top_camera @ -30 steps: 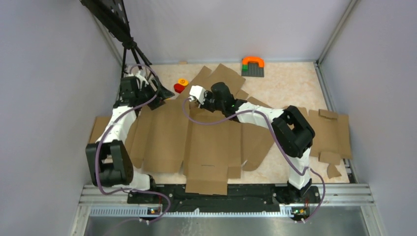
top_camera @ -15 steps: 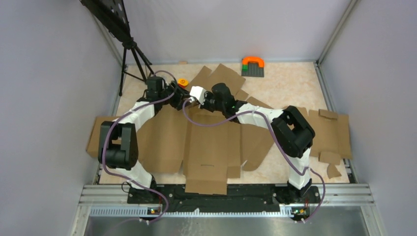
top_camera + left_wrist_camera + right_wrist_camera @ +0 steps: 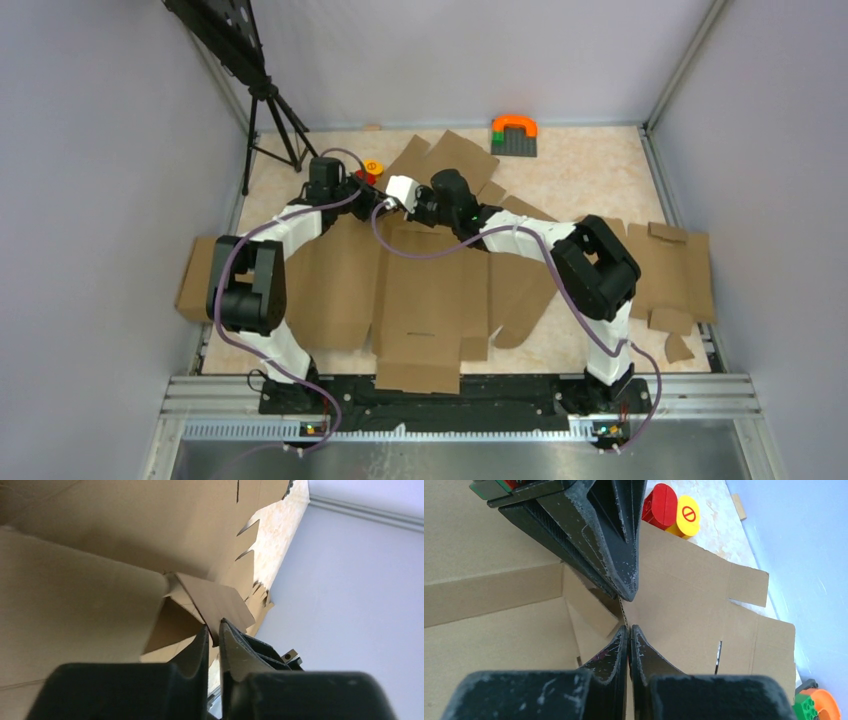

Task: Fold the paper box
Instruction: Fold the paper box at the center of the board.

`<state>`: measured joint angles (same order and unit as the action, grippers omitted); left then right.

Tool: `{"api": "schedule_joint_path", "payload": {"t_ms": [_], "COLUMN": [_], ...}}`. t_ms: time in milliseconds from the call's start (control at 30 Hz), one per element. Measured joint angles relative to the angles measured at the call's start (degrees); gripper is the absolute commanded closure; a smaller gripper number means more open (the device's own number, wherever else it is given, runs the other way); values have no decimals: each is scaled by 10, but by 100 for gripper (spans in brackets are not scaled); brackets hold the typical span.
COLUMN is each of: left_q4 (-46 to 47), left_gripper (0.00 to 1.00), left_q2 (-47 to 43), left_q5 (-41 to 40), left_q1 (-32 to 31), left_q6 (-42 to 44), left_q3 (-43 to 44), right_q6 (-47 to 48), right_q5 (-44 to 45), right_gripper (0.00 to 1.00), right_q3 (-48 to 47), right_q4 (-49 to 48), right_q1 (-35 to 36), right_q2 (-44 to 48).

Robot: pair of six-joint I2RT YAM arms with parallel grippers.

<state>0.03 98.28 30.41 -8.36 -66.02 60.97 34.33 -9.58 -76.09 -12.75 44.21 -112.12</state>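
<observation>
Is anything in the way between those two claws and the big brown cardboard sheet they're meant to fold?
Nothing visible does. The left gripper and the right gripper pinch a flap of the large brown corrugated cardboard sheet, tip facing tip. The red and yellow round toy pieces lie beyond, to one side.

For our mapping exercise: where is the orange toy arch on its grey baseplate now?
Top view: the orange toy arch sits right of centre at the table's far edge, well right of the red-and-yellow toy piece.

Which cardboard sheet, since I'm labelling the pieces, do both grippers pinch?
The big middle sheet, with slits, pinched by left gripper and right gripper; the right-hand sheet lies untouched.
</observation>
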Motion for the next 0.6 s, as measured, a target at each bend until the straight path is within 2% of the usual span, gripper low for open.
{"api": "schedule_joint_path", "payload": {"t_ms": [200,300,467,600], "left_q4": [8,18,30,36], "left_gripper": [100,100,100,100], "left_q2": [0,3,11,15], "left_q5": [0,2,3,6], "left_q1": [0,0,0,1], "left_q6": [-3,-3,-4,-6], "left_q3": [0,0,0,0], "right_q6": [-1,-3,-16,-49], "right_q5": [2,7,22,34], "right_gripper": [65,59,43,38], "right_q3": [2,14,26,41], "right_q4": [-2,-5,6,14], "right_q1": [0,1,1,-2], "right_q2": [2,15,55,107]}}
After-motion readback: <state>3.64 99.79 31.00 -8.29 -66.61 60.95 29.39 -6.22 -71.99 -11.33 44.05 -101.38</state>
